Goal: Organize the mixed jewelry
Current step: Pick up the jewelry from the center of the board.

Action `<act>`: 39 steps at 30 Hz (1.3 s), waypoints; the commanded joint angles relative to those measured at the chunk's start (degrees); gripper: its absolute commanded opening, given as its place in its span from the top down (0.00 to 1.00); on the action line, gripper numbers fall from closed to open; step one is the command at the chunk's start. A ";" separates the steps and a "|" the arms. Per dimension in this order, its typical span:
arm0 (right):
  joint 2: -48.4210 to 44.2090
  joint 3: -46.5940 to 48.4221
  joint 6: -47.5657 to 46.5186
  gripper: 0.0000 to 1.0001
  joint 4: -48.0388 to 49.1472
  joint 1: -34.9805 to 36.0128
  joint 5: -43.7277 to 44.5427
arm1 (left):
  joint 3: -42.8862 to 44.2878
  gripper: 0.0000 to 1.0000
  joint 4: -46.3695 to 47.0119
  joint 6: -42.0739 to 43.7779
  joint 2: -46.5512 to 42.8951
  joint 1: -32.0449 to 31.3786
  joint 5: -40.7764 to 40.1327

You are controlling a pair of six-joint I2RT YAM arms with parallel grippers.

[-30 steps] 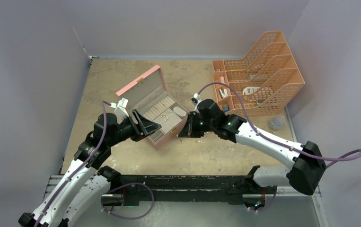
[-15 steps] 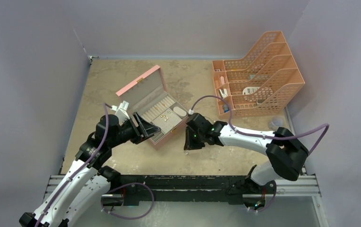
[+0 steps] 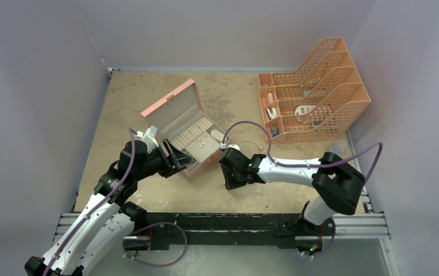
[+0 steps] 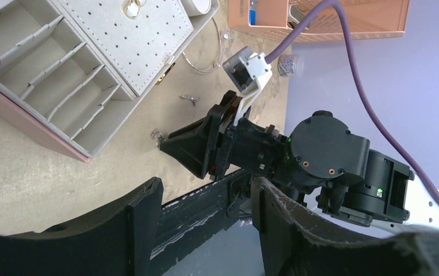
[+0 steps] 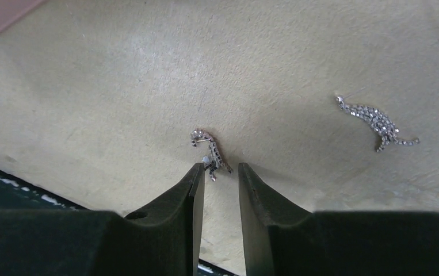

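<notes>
Mixed jewelry, pick-up step: a small sparkly chain-like piece (image 5: 210, 150) lies on the matte tan tabletop (image 5: 102, 80), right at the tips of my right gripper (image 5: 221, 169). Its dark jaws stand parted with nothing clamped, and the piece's lower end just reaches the gap. A longer stone-studded strand (image 5: 375, 122) lies well apart to its right. Thin wire hoop (image 4: 195, 67) rests beside the pink box (image 4: 27, 123), whose grey lining has ribbed slots and a perforated pad carrying a gold piece (image 4: 132, 8). Left gripper (image 3: 175, 156) hovers spread wide and empty at the box's near corner. I judge the next move calls for a short advance and descent to straddle the small piece, then a gentle close; it looks tiny and limp, and likely to slide.
</notes>
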 commanded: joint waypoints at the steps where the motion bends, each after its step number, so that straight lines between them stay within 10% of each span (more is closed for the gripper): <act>1: 1.85 3.20 -5.71 0.70 0.48 0.97 4.57 | 0.29 0.43 0.53 1.18 -0.54 -0.11 -1.09; 19: 2.92 4.68 -9.29 1.00 -1.73 2.00 3.67 | 0.61 0.43 -1.05 1.46 -1.34 -0.09 -2.62; 39: -11.90 0.67 3.88 1.00 4.69 -4.99 -17.43 | -7.67 0.40 10.74 2.85 -0.42 -0.11 12.19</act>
